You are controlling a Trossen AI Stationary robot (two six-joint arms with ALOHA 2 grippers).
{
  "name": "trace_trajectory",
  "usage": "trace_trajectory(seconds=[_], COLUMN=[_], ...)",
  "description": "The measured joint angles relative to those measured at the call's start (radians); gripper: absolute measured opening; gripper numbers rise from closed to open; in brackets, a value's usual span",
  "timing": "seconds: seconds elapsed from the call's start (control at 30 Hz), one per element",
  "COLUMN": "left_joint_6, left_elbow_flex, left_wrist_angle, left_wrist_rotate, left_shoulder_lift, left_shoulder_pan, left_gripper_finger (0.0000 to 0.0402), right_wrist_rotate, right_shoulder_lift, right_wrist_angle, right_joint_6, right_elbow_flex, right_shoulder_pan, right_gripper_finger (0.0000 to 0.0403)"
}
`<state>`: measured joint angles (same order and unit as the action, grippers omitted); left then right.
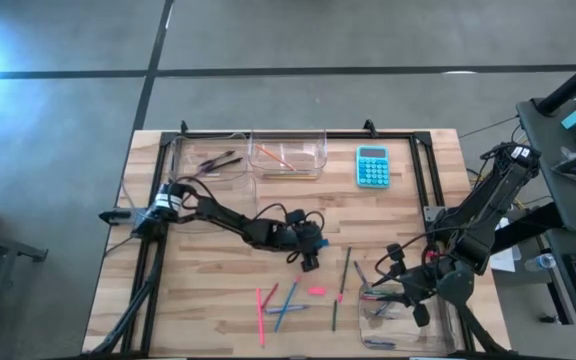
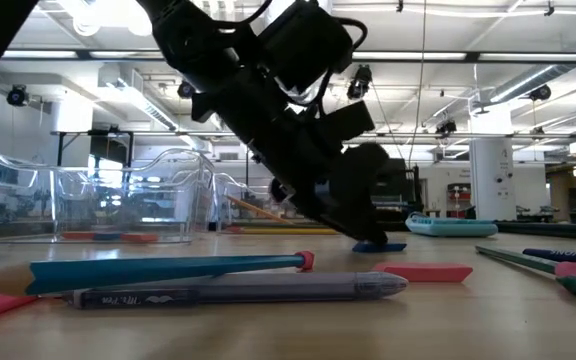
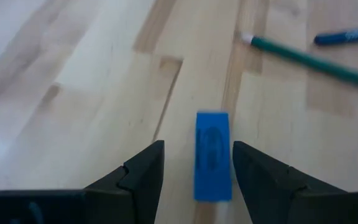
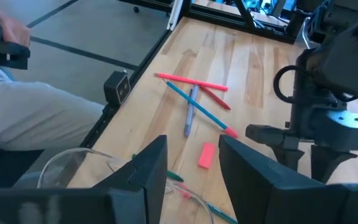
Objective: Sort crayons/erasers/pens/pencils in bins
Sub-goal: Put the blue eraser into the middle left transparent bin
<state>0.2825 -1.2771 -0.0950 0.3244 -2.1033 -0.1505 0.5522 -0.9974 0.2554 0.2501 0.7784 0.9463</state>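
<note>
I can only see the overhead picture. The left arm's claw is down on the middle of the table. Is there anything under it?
Observer: Yes. Its wrist camera shows a blue eraser between the fingers of the left gripper.
Operator: Has it grabbed it?
Observer: Not yet. The fingers stand apart on either side, and in the low view the eraser lies flat on the table.
Operator: And the other claw, is it carrying something?
Observer: No. The right gripper is open and empty above the rim of a clear bin.
</note>
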Motion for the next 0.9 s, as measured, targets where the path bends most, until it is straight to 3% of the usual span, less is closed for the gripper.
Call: trace_trajectory(seconds=[0.37, 0.9], left_joint_6=[-0.008, -0.001], left_elbow_flex=[-0.009, 0.007], left_wrist_angle=[0.007, 0.02], left_wrist_rotate=[0.042, -0.054], left_shoulder_lift=[-0.002, -0.021], left_shoulder_pan=[0.003, -0.028], left_gripper_finger=[0.0176, 0.0176], right_wrist_rotate=[0.0, 0.0], right_shoulder_lift=[0.0, -0.001], right_wrist_angle=[0.0, -0.004], right_joint_6=[0.0, -0.007], right_elbow_flex=[0.0, -0.002], right_shoulder_pan=[0.0, -0.001], right_gripper_finger=[0.0137, 0.0133])
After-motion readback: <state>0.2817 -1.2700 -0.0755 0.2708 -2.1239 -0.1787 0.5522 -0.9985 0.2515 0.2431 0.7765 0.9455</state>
